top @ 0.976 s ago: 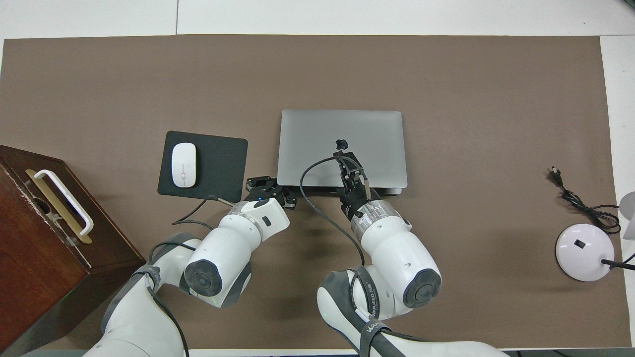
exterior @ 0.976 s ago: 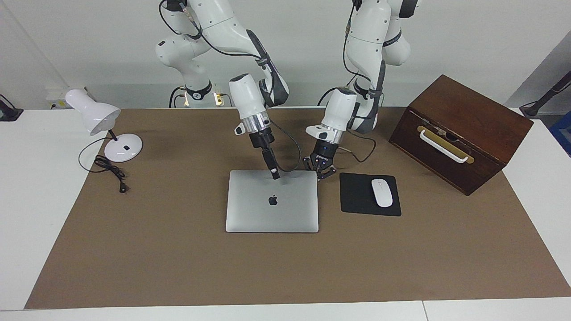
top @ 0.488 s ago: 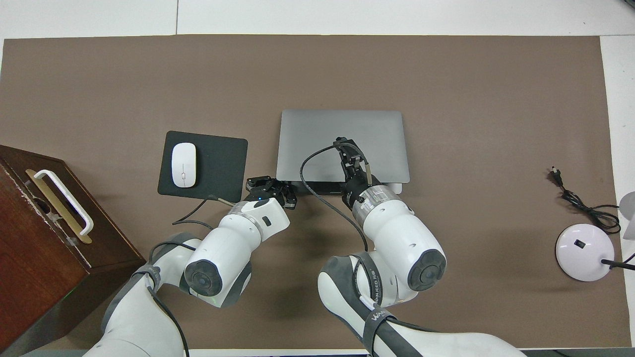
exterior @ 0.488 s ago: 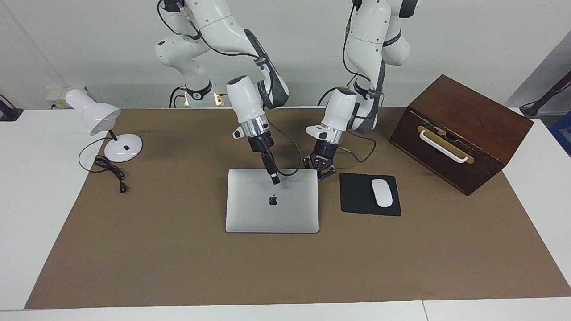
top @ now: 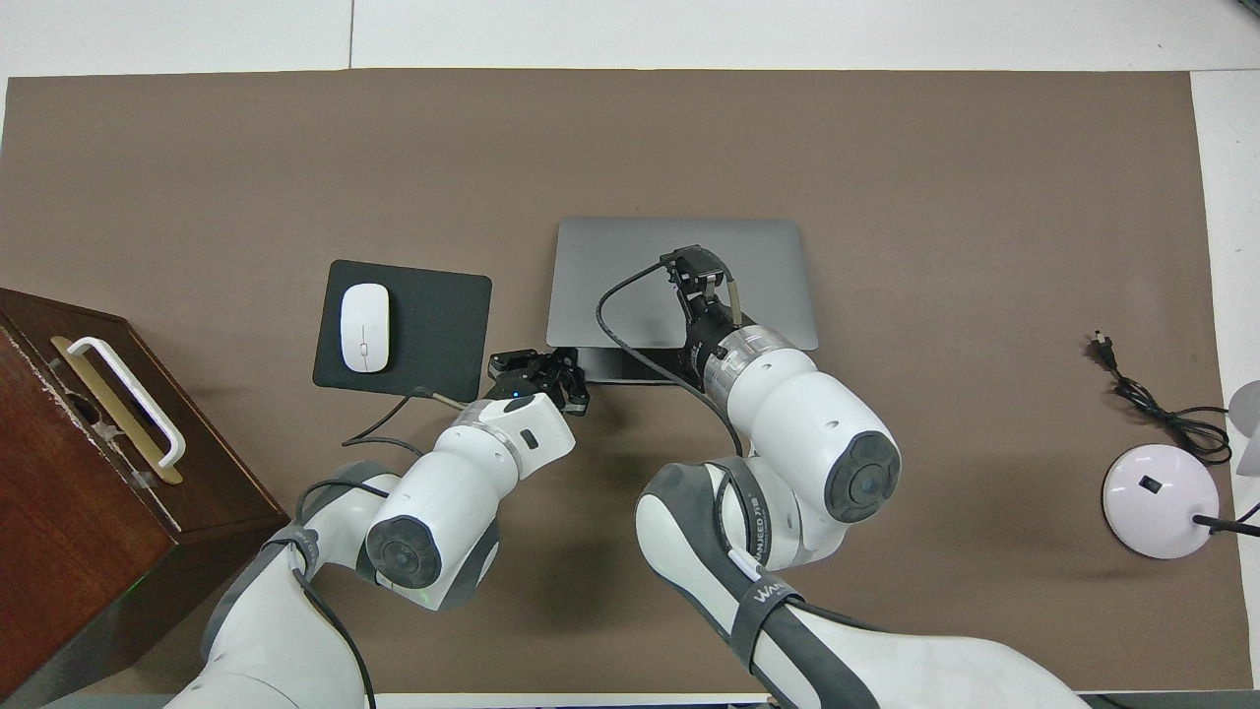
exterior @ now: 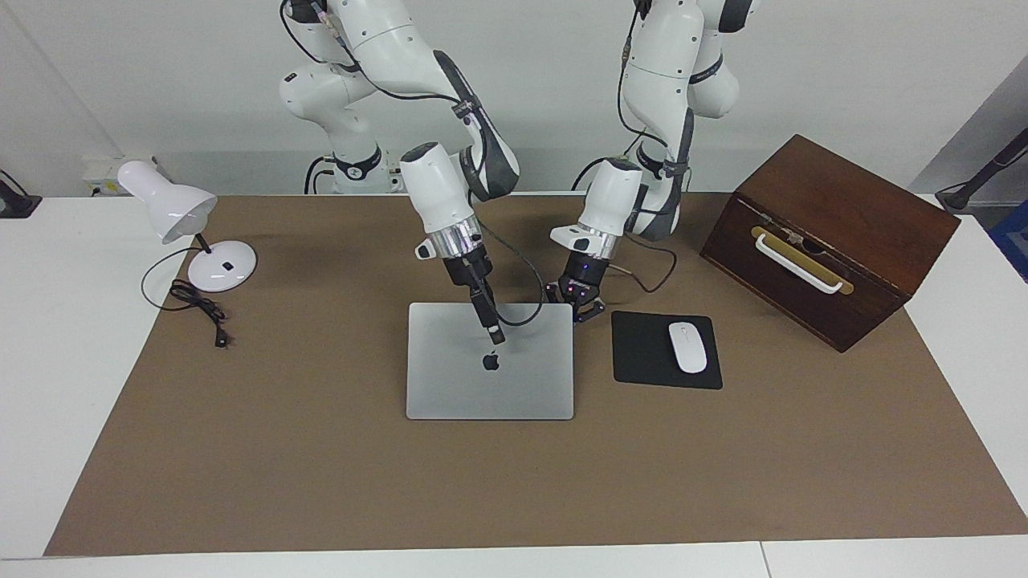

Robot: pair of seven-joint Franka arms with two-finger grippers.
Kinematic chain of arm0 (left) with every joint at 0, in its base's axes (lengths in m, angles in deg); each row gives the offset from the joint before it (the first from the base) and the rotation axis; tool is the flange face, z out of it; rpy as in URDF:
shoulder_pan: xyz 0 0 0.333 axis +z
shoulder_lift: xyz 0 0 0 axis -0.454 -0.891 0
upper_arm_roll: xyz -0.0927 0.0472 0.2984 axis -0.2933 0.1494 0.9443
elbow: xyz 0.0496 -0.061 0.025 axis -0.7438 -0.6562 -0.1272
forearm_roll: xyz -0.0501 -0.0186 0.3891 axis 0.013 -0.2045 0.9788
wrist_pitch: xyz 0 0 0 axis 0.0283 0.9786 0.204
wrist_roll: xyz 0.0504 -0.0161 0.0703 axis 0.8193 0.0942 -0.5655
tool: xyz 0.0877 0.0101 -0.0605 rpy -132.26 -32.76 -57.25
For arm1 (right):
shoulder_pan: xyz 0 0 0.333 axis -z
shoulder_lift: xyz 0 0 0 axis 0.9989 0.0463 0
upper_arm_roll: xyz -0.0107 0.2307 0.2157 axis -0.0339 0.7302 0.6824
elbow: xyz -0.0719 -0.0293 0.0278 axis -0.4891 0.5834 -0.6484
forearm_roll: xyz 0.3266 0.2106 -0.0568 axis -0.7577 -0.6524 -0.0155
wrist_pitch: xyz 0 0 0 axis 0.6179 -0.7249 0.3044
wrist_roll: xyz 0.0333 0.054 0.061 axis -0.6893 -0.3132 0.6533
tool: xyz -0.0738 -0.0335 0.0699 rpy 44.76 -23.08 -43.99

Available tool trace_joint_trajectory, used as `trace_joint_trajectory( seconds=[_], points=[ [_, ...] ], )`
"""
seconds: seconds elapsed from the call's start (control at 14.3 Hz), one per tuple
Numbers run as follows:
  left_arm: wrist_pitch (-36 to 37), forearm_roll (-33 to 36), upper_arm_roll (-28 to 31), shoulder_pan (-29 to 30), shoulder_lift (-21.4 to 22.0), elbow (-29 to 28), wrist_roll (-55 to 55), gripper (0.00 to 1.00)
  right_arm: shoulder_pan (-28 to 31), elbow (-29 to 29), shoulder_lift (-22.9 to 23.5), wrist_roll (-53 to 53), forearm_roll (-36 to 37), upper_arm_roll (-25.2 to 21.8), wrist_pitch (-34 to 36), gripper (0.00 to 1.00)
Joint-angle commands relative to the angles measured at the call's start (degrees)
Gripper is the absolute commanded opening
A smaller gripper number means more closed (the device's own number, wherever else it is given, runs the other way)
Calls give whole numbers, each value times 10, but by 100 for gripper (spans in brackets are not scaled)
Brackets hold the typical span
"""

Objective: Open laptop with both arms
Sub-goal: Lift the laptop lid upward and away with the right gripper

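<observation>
Lifted a little higher than a second ago at the edge nearest the robots: lid of thin silver-grey aluminium laptop (exterior: pixel 490 371) with dark apple logo; right gripper (exterior: pixel 495 335) now further in over the lid, close by the logo.

Laptop flat near the middle of brown table mat (exterior: pixel 321 449), just beside black rectangular mouse pad (exterior: pixel 646 353) carrying white mouse (exterior: pixel 687 347). Right gripper fingers wide apart, tips down against the lid. Left gripper (exterior: pixel 585 309) low at the laptop corner nearest the mouse pad, finger spacing impossible to tell. Dark wooden box (exterior: pixel 827 237) and white desk lamp (exterior: pixel 189 225) well apart from the laptop, at either end.
</observation>
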Motion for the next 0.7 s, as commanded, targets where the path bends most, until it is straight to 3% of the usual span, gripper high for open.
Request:
trace_joint_trajectory(
  seconds=[0.0,0.63],
  points=[
    [-9,3,-1,1,-34,16,-4,0,8,50,8,-34,-6,-27,66,100],
    [-9,4,-1,3,-34,16,-4,0,9,174,7,-31,33,-111,290,100]
  ],
)
